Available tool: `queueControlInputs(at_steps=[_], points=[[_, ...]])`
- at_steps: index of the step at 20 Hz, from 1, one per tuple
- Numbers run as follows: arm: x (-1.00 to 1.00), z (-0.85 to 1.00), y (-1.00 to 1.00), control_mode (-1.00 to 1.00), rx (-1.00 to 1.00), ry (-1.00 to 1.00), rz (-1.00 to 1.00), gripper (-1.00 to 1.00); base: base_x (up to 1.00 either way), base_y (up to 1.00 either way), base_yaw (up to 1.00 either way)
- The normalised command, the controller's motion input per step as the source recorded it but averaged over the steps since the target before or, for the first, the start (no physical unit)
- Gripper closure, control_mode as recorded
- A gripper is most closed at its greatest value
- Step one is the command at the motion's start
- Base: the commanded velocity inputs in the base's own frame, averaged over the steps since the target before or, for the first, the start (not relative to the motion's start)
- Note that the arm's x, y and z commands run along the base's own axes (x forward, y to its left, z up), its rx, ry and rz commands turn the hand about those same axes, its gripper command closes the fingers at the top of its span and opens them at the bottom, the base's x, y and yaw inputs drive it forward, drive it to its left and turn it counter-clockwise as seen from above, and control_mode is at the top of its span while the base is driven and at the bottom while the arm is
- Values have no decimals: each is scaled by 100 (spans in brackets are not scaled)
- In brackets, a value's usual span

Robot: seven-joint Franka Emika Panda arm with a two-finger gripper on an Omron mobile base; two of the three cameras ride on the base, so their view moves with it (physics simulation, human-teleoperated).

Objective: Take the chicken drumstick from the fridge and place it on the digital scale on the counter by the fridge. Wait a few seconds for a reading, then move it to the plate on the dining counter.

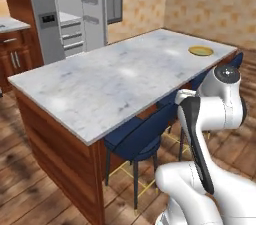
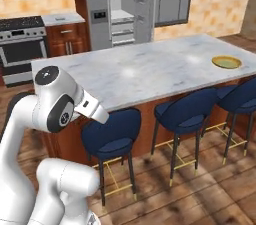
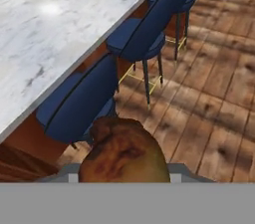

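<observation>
Gripper (image 3: 123, 178) clamps the chicken drumstick (image 3: 123, 152) beside the dining counter (image 3: 45, 34) stools (image 3: 79, 101)

no readable text, labels, numbers

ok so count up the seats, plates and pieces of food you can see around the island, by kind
Dark-blue stools: 3
Yellow plate on the dining counter: 1
Chicken drumstick, held in the hand: 1
Total: 5
</observation>
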Motion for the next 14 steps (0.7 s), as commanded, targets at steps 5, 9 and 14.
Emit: queueControlInputs(at_steps=[5,9,14], points=[[0,0,0,100,0,0,0,100,31,-100,36],[0,0,0,100,0,0,0,100,30,-100,36],[0,0,0,100,0,0,0,100,30,-100,36]])
